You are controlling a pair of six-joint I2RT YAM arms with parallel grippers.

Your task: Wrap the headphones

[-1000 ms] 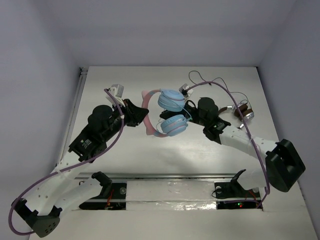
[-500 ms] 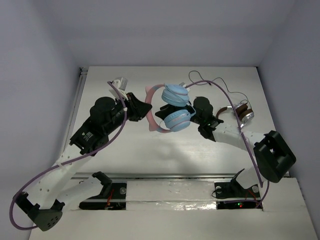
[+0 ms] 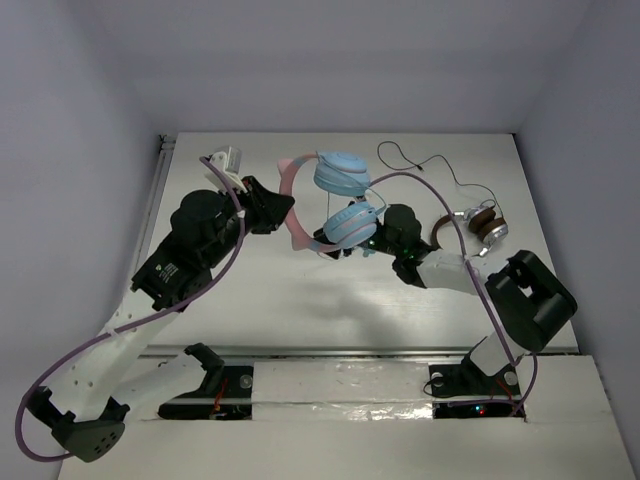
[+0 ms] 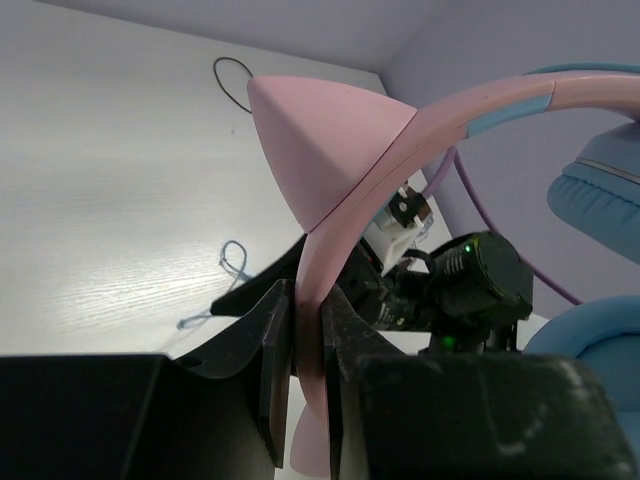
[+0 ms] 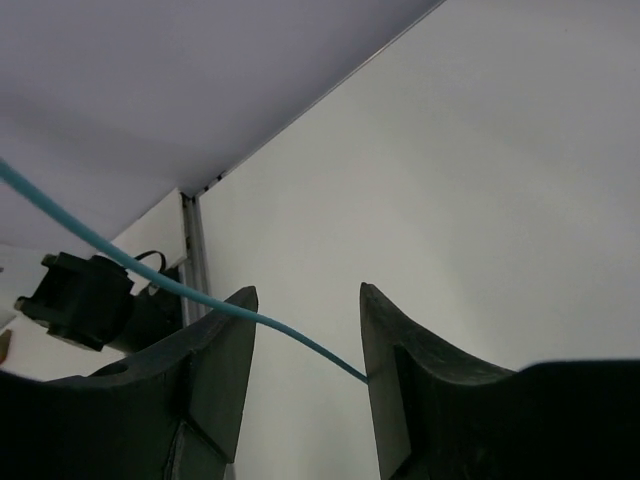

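Headphones (image 3: 342, 172) look lifted off the worktop (image 3: 300, 310), well to the left of the brown headset (image 3: 485, 222), with the ear cups on the side facing it. Left claw (image 4: 308, 330) is clamped tight on the pink headband (image 4: 390, 160) beside a cat-ear point. Right claw (image 5: 305, 320), between cups and brown headset, stands part open. The blue cable (image 5: 100, 247) runs through its gap, not pinched.

Step judged: catching the cable for winding. Next move — close on the cable, then lead it round the headphones, keeping tension.
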